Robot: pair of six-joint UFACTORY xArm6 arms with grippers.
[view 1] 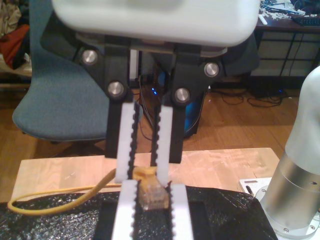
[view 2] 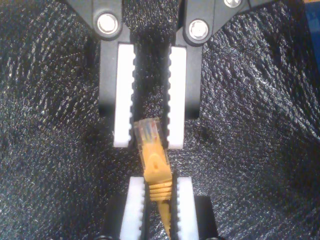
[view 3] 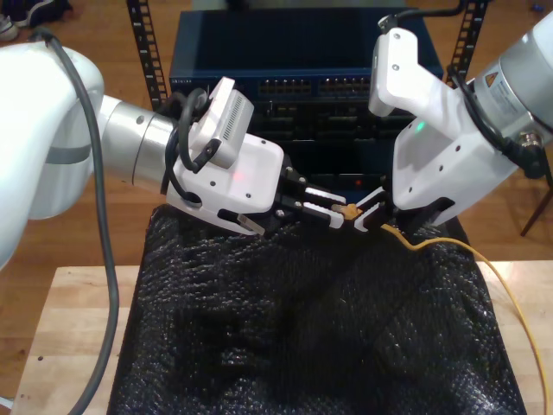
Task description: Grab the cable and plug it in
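Closed on the cable (view 2: 154, 165) plug tip: my first hand. Clamped on its boot, mid-air above black mat (view 2: 260, 125): my second hand. Best to keep plug level, free one grip, then aim at rack (view 3: 346, 86) ports.

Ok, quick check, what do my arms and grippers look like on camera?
Both arms have white shells with silver joints. My first gripper and my second gripper share black linkages, silver bolts and white toothed pads. A thick grey cable runs along the first arm; a green light shows on the second.
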